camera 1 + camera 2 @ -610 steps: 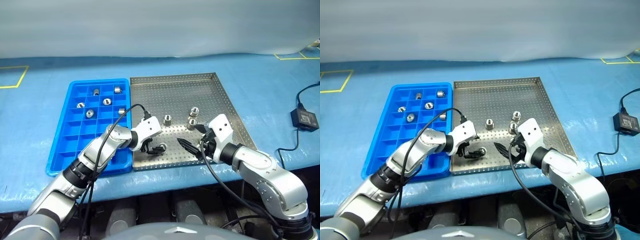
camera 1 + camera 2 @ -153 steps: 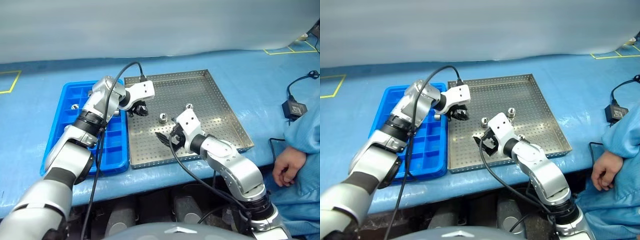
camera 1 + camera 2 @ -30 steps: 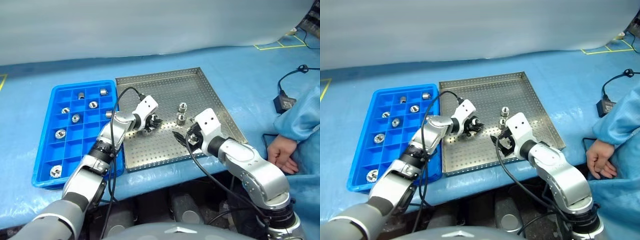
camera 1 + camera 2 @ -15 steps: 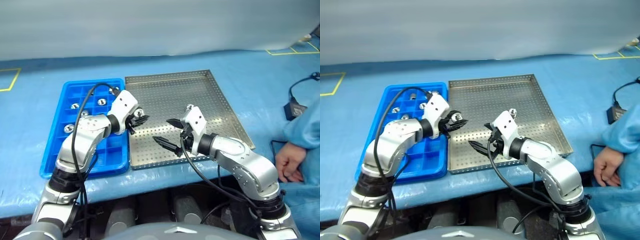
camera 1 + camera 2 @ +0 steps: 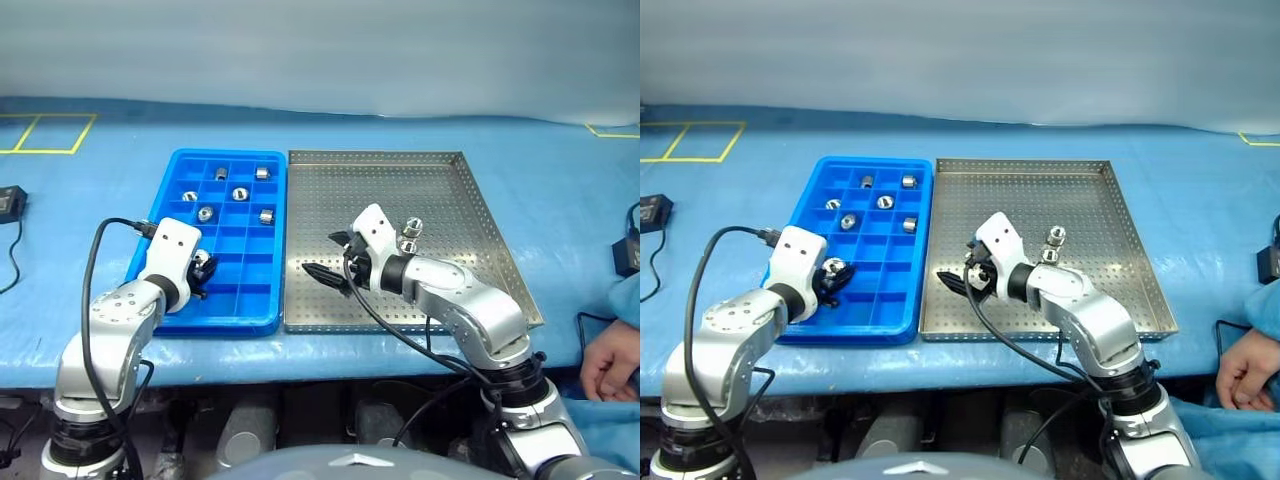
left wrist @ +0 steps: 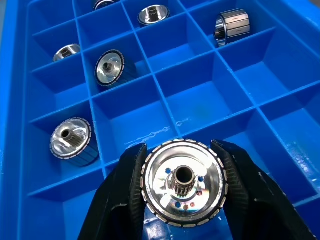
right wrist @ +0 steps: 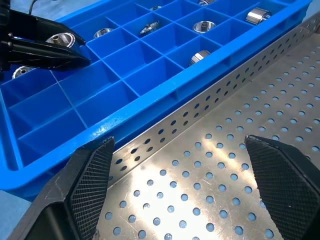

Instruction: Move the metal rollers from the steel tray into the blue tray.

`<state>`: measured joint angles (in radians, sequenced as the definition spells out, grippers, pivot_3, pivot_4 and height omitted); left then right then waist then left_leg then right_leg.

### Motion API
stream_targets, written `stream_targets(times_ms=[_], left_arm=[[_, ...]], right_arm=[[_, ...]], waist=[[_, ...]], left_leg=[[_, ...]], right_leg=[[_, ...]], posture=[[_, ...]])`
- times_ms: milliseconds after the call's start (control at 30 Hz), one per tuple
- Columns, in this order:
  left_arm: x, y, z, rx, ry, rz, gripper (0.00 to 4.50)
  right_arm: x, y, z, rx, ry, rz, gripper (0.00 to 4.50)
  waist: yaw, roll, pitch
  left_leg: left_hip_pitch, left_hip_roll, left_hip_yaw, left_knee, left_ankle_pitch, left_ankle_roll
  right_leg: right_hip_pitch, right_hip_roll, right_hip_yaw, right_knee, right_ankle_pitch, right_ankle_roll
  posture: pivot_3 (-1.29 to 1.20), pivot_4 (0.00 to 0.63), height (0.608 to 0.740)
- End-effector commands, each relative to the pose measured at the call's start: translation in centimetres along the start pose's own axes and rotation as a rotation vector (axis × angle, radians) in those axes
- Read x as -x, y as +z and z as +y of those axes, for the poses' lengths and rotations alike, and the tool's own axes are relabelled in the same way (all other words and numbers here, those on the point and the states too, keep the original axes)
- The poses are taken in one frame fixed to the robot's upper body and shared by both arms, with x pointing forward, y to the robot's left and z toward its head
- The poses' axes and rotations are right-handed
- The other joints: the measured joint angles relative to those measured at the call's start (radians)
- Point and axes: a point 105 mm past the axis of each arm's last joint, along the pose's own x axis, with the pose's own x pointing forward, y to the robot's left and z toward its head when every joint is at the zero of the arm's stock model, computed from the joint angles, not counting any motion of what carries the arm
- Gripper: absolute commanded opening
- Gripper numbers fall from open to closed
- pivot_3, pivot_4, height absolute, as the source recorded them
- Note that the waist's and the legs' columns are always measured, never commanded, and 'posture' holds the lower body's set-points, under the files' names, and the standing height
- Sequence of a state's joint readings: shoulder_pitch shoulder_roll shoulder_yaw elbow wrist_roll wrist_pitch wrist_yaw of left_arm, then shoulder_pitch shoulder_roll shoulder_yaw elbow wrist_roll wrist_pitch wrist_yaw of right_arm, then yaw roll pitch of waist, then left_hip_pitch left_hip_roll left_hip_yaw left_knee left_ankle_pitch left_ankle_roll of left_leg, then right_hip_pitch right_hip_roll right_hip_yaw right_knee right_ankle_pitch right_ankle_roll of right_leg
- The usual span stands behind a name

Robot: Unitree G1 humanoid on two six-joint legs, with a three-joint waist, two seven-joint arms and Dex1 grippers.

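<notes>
Six rollers (image 5: 236,193) already sit in cells at the blue tray's (image 5: 262,322) 12 o'clock end. The left hand (image 6: 181,200) grips another roller (image 6: 183,181) over its 8 o'clock cells. The right hand (image 5: 337,256) is empty, fingers spread. Two rollers (image 5: 410,236) remain in the steel tray (image 5: 512,277), near the middle.
</notes>
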<state>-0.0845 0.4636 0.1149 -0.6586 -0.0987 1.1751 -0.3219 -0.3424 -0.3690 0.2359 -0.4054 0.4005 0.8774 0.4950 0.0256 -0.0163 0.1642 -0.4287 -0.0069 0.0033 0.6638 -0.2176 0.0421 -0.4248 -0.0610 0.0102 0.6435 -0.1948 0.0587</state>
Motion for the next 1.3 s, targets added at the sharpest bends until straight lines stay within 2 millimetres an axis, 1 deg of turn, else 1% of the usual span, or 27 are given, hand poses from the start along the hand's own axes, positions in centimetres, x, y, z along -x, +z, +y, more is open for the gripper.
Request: stream_targets(times_ms=[33,133,200,233,267,300,367,433,467,533,600,667,700,767,833,900,967,1100,1233,1300], left_arm=[[0.3,0.1,1.0,-0.019,0.077,-0.002,1.75],[-0.1,0.0,1.0,0.005,0.085,-0.006,1.75],[-0.4,0.2,0.9,0.005,0.085,-0.015,2.5],[-0.6,0.4,0.7,-0.006,0.085,-0.018,2.74],[-0.7,0.6,0.5,-0.016,0.083,-0.022,3.1],[-0.8,1.0,0.2,-0.015,0.075,-0.041,3.45],[-0.8,2.5,-0.6,0.011,0.044,-0.119,4.06],[-0.7,3.8,-1.4,0.029,0.004,-0.188,4.06],[-0.5,4.7,-2.4,0.049,-0.061,-0.237,4.06],[0.6,6.8,-5.4,0.053,-0.251,-0.365,4.06],[1.7,8.0,-7.7,0.02,-0.393,-0.454,4.06],[1.7,8.0,-8.7,-0.04,-0.433,-0.469,4.06],[1.3,7.8,-9.1,-0.057,-0.443,-0.461,4.06],[0.8,7.5,-10.0,-0.073,-0.476,-0.448,4.06],[0.8,7.4,-11.1,-0.091,-0.525,-0.454,4.06],[0.9,7.5,-11.8,-0.087,-0.556,-0.464,4.06],[0.8,7.3,-12.0,-0.086,-0.565,-0.461,4.06],[0.4,7.1,-11.9,-0.082,-0.556,-0.45,4.06],[0.4,7.0,-12.1,-0.078,-0.565,-0.447,4.06],[0.4,6.8,-11.9,-0.079,-0.545,-0.434,4.06]], right_arm=[[0.0,1.2,-0.2,0.032,-0.019,-0.033,4.41],[0.0,1.1,-0.4,0.03,-0.033,-0.028,4.41],[0.1,1.0,-0.4,0.031,-0.039,-0.027,4.41],[0.1,1.0,-0.5,0.032,-0.046,-0.027,4.41],[0.1,1.0,-0.6,0.032,-0.056,-0.027,4.41],[0.2,1.1,-0.9,0.03,-0.075,-0.031,4.41],[0.4,1.4,-1.8,0.006,-0.135,-0.044,4.41],[0.6,1.4,-2.3,-0.006,-0.171,-0.043,4.41],[0.8,1.2,-2.6,-0.001,-0.193,-0.031,4.41],[1.4,1.0,-3.4,0.016,-0.261,-0.007,4.41],[2.1,1.1,-4.7,0.042,-0.368,0.004,4.41],[2.6,1.5,-6.0,0.038,-0.478,-0.008,4.41],[2.7,1.5,-6.6,0.003,-0.528,-0.009,4.41],[2.9,0.9,-7.3,-0.047,-0.61,0.018,4.41],[3.1,0.1,-8.2,-0.079,-0.703,0.053,4.41],[3.1,-0.6,-8.7,-0.113,-0.742,0.076,4.41],[2.9,-0.8,-8.7,-0.149,-0.743,0.067,4.41],[3.3,-0.8,-9.3,-0.191,-0.817,0.071,4.41],[3.4,-1.3,-9.2,-0.244,-0.847,0.075,4.41],[3.5,-1.4,-9.5,-0.332,-0.882,0.04,4.41]], waist=[[0.001,0.0,0.0],[0.003,0.0,0.0],[0.003,0.0,0.0],[0.003,0.0,0.0],[0.003,0.0,0.0],[0.004,0.0,0.0],[0.007,0.0,0.0],[0.009,0.0,0.0],[0.008,-0.001,0.0],[0.005,0.0,0.0],[0.003,0.0,0.0],[-0.003,0.0,-0.001],[-0.006,0.0,-0.001],[-0.018,0.0,-0.001],[-0.025,0.0,-0.001],[-0.034,0.0,-0.001],[-0.04,0.0,-0.001],[-0.051,0.0,-0.001],[-0.059,0.0,-0.001],[-0.062,0.0,-0.001]], left_leg=[[0.0,0.0,0.0,0.0,0.0,0.0],[0.0,0.0,0.0,0.0,0.0,0.0],[0.0,0.0,0.0,-0.001,0.0,0.0],[0.0,0.0,0.0,-0.001,0.0,0.0],[0.0,0.0,0.0,-0.001,0.0,0.0],[0.0,0.0,0.0,-0.001,0.0,0.0],[0.0,0.0,0.0,-0.001,0.0,0.0],[0.0,0.0,0.0,0.0,0.0,0.0],[-0.001,0.0,0.0,0.0,0.0,0.0],[-0.001,0.0,0.001,0.0,0.0,0.0],[-0.002,0.0,0.001,-0.001,0.0,0.0],[-0.002,0.0,0.001,-0.002,0.001,0.0],[-0.002,0.0,0.002,-0.002,0.001,0.0],[-0.001,0.001,0.002,-0.002,0.001,-0.001],[-0.001,0.001,0.002,-0.002,0.001,-0.001],[-0.001,0.001,0.002,-0.002,0.001,-0.001],[-0.002,0.0,0.002,-0.002,0.002,0.0],[-0.001,0.001,0.003,-0.002,0.002,0.0],[-0.001,0.001,0.003,-0.002,0.002,0.0],[-0.001,0.001,0.002,-0.002,0.002,0.0]], right_leg=[[0.0,0.0,0.0,0.0,0.0,0.0],[0.0,0.0,0.0,0.0,0.0,0.0],[0.0,0.0,0.0,0.0,0.0,0.0],[0.0,0.0,0.0,0.0,0.0,0.0],[0.0,0.0,0.0,0.0,0.0,0.0],[0.0,0.0,0.0,0.0,0.0,0.0],[0.0,0.0,0.0,0.0,0.0,0.0],[0.0,-0.001,0.0,-0.001,0.0,0.0],[0.0,-0.001,0.0,-0.001,0.0,0.0],[0.0,-0.001,0.0,-0.001,0.001,0.0],[-0.001,-0.001,0.0,-0.001,0.001,-0.002],[-0.002,-0.001,0.0,-0.001,0.001,-0.003],[-0.002,-0.001,0.0,-0.001,0.001,-0.003],[-0.002,0.0,0.001,0.0,0.001,-0.004],[-0.002,0.0,0.0,0.0,0.002,-0.005],[-0.002,0.0,0.0,0.0,0.002,-0.004],[-0.002,0.0,0.001,-0.001,0.002,-0.004],[-0.002,0.0,0.001,0.0,0.002,-0.003],[-0.002,0.001,0.001,0.0,0.002,-0.003],[-0.002,0.001,0.001,0.0,0.002,-0.003]], posture=[[0.1,0.15,0.74],[0.1,0.15,0.74],[0.1,0.15,0.74],[0.1,0.15,0.74],[0.1,0.15,0.74],[0.09,0.15,0.74],[0.09,0.15,0.74],[0.08,0.15,0.74],[0.07,0.15,0.74],[0.05,0.15,0.74],[0.02,0.15,0.74],[0.01,0.15,0.74],[0.0,0.15,0.74],[-0.01,0.15,0.74],[-0.02,0.15,0.74],[-0.03,0.15,0.74],[-0.04,0.15,0.74],[-0.05,0.15,0.74],[-0.05,0.15,0.74],[-0.04,0.15,0.74]])
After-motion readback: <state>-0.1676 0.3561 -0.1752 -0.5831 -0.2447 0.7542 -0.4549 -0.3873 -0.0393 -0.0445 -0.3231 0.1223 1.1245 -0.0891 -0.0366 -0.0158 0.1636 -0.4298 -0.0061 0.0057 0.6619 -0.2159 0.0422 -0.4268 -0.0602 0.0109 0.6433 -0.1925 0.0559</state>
